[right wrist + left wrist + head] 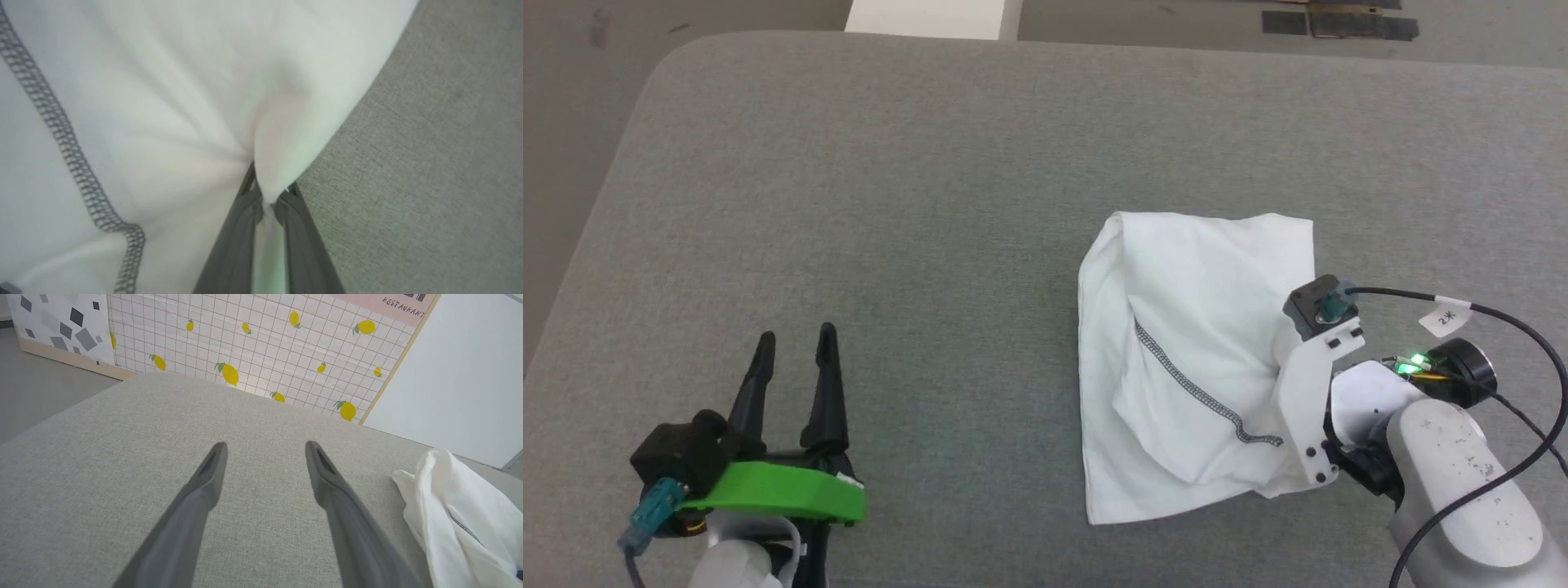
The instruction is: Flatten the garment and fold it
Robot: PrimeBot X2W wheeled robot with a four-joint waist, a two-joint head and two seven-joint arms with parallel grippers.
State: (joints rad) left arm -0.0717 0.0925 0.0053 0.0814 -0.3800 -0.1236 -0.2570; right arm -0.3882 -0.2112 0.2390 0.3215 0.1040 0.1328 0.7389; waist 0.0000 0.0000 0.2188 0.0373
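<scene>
Right gripper [269, 194] pinches a fold of the white garment [163, 102], plain in its wrist view; head view hides the pinch and shows left gripper [796, 335] spread, empty, lower left.

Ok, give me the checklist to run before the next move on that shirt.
1. Right gripper pinching the garment: ok, fabric is clamped in it.
2. Left gripper open and holding nothing: ok.
3. Garment flat: not ok, it lies bunched and folded over itself.
4. Bare grey surface beside it to spread on: ok.
5. Which part of the garment is pinched: cannot tell.
6. Single layer pinched: cannot tell.
</scene>
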